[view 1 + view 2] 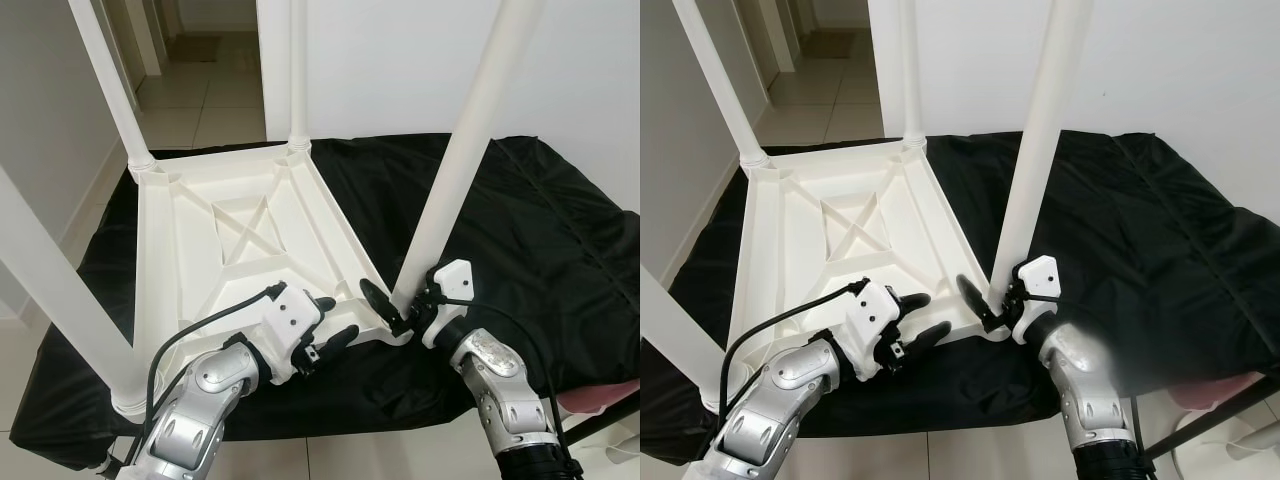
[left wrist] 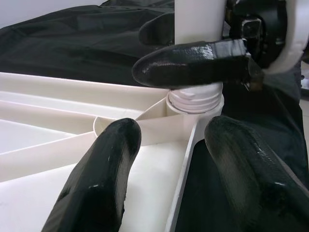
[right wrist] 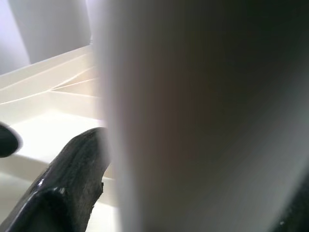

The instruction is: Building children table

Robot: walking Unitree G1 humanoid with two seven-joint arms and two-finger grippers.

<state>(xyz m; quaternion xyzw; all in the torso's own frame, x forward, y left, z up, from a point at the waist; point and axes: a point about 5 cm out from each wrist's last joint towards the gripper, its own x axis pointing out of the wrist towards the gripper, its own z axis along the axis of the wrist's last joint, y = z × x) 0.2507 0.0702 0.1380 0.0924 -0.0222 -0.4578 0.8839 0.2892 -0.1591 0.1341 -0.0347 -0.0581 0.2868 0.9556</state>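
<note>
A white children's table [image 1: 240,230] lies upside down on a black cloth. Its legs stand up from the corners. My right gripper [image 1: 395,305] is shut on the foot of the near right leg [image 1: 470,130], just above the corner socket. One of its fingers [image 2: 193,63] crosses in front of that leg, over the threaded collar [image 2: 195,101]. My left gripper [image 1: 335,320] is open at the table's near rim, close to the same corner. Its two fingertips [image 2: 104,169] straddle the rim with nothing held between them.
The black cloth [image 1: 520,230] covers a low platform that reaches well to the right. Three other legs rise at far left [image 1: 105,80], far middle [image 1: 298,70] and near left [image 1: 60,290]. Tiled floor [image 1: 200,100] and a doorway lie behind. Something pink [image 1: 610,395] sits at the lower right.
</note>
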